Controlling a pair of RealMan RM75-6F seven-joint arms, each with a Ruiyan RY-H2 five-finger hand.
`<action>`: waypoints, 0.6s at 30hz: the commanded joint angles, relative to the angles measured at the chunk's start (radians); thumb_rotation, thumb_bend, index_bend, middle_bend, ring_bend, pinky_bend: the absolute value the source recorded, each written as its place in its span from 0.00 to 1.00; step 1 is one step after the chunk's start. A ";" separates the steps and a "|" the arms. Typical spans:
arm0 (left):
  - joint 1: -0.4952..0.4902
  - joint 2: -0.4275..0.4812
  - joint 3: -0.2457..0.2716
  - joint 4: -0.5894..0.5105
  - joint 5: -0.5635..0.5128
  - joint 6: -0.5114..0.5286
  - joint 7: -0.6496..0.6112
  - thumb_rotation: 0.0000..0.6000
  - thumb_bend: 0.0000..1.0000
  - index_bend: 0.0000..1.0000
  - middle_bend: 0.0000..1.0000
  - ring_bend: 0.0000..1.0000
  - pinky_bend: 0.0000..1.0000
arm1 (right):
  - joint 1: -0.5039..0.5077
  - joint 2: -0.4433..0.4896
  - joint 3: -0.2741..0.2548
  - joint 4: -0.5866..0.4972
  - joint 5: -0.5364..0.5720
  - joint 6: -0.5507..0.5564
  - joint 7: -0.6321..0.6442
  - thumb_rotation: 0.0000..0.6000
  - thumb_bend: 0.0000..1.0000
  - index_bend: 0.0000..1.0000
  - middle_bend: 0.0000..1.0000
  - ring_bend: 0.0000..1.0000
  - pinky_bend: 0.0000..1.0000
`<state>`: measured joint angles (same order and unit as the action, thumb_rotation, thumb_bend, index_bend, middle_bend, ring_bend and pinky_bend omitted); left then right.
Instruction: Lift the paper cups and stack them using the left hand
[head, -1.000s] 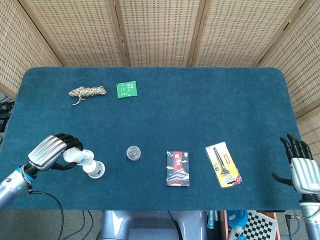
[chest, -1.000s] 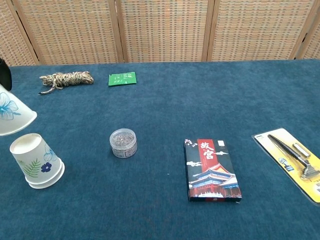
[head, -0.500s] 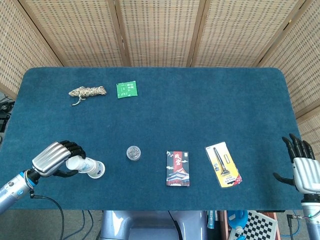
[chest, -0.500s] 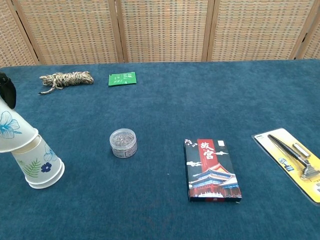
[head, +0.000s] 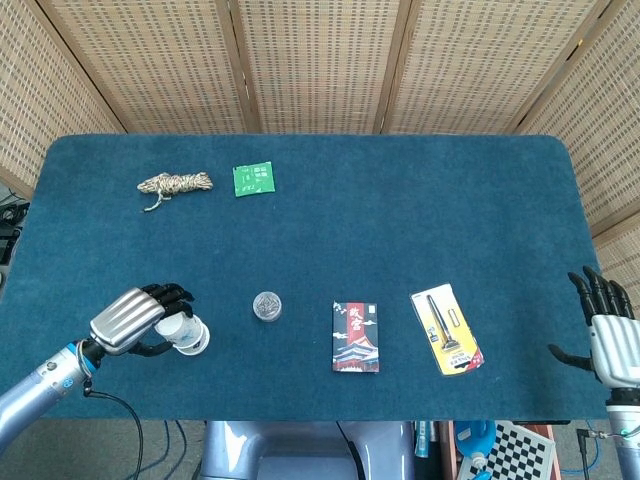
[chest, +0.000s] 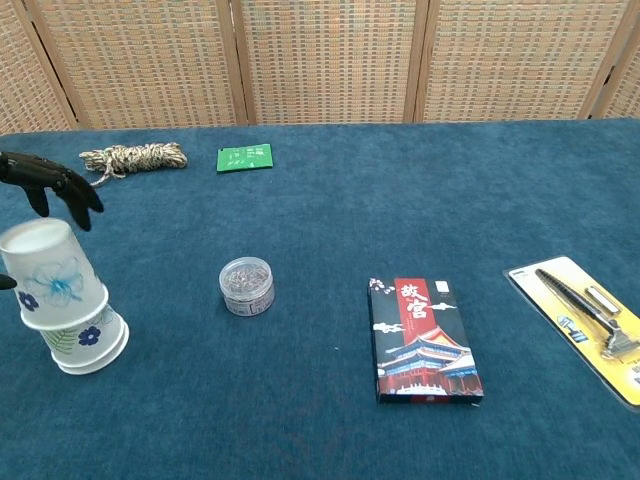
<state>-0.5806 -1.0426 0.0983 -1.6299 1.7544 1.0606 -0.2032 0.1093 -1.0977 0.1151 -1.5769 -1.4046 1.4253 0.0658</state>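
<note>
Paper cups: three, upside down, at 8 o'clock on the tabletop (head: 320, 200). The upper cup (chest: 52, 275) sits over the lower two (chest: 88, 342), tilted slightly; the lowest one rests rim-down on the blue cloth.

Left hand (head: 135, 320): your left arm enters from the 7 o'clock corner, forearm low and angled up toward the cups. The hand lies knuckles-up over the upper cup; its dark fingers (chest: 55, 185) are spread apart and arch above the cup's top in the chest view. They are not gripping it.

Right hand (head: 610, 335): off the tabletop's 4 o'clock edge, upright, fingers spread, holding nothing.

Other items, well apart from the cups:
- round jar (chest: 246, 286), just toward 3 o'clock of the cups
- picture box (chest: 425, 340), at 6 o'clock
- packaged razor (head: 446, 328), at 5 o'clock
- rope bundle (head: 175, 184), at 10 o'clock
- green packet (head: 253, 179), at 11 o'clock
</note>
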 joint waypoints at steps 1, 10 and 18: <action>-0.017 0.016 -0.004 -0.049 -0.028 -0.036 0.018 1.00 0.27 0.00 0.00 0.00 0.09 | -0.004 0.003 0.001 -0.001 -0.002 0.006 0.007 1.00 0.00 0.00 0.00 0.00 0.00; 0.063 0.100 -0.011 -0.165 -0.067 0.095 0.057 1.00 0.27 0.00 0.00 0.00 0.00 | -0.006 0.008 -0.004 -0.007 -0.017 0.011 0.006 1.00 0.00 0.00 0.00 0.00 0.00; 0.309 0.006 -0.107 -0.232 -0.363 0.460 0.387 1.00 0.21 0.00 0.00 0.00 0.00 | -0.010 0.013 -0.010 -0.017 -0.034 0.022 0.009 1.00 0.00 0.00 0.00 0.00 0.00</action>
<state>-0.3847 -0.9782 0.0375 -1.8261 1.5141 1.3779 0.0497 0.0998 -1.0850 0.1055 -1.5932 -1.4385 1.4467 0.0740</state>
